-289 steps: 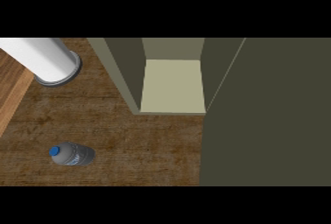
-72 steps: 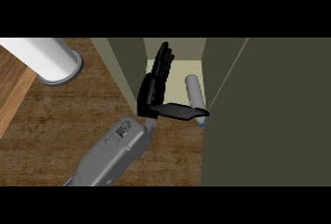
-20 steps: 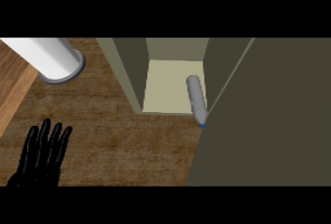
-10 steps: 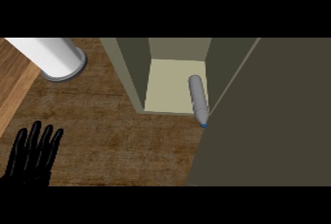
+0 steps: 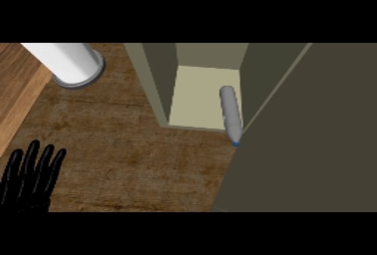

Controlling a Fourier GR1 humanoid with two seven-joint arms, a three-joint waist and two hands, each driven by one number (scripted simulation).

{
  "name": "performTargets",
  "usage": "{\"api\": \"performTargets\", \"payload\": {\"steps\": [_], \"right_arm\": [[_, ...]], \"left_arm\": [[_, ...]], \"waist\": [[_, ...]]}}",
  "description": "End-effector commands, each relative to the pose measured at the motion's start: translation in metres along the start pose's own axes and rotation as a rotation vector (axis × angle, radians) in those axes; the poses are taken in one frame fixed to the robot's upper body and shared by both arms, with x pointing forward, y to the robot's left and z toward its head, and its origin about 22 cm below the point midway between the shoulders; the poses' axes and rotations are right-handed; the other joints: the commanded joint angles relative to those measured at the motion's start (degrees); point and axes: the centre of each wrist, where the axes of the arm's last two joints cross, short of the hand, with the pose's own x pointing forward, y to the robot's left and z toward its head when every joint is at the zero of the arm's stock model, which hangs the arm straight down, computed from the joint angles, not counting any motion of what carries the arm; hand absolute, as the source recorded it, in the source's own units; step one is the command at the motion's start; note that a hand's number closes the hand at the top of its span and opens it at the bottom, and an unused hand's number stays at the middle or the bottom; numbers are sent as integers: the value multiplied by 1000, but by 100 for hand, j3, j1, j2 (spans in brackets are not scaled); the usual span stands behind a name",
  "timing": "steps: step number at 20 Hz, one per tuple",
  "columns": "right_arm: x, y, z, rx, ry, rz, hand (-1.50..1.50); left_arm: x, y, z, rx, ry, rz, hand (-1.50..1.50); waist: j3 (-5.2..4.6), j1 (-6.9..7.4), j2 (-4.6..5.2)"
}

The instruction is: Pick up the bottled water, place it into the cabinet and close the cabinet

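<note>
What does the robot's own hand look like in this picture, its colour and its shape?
Only the left hand shows, at the lower left: plain black, with long slender fingers. No markings or cables are visible, and its forearm is out of the picture.

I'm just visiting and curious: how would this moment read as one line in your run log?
bottled water: lying in cabinet, cap poking past front edge | cabinet door: open | left robot hand: open, resting lower left | right robot hand: out of view
</note>
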Motion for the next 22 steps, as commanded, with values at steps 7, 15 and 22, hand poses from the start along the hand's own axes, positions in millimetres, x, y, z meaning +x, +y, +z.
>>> {"api": "performTargets", "payload": {"steps": [7,15,22], "right_arm": [[-9,2,-34,-154,-63,-187,150],[-36,23,-44,151,3,-470,150],[-49,1,-35,-51,-19,-624,150]], "left_arm": [[2,6,1,-19,-6,16,-150],[12,7,-13,-93,-35,22,-150],[10,13,-9,-65,-28,18,-150]], "waist": [[5,179,123],[0,549,350],[22,304,254]]}}
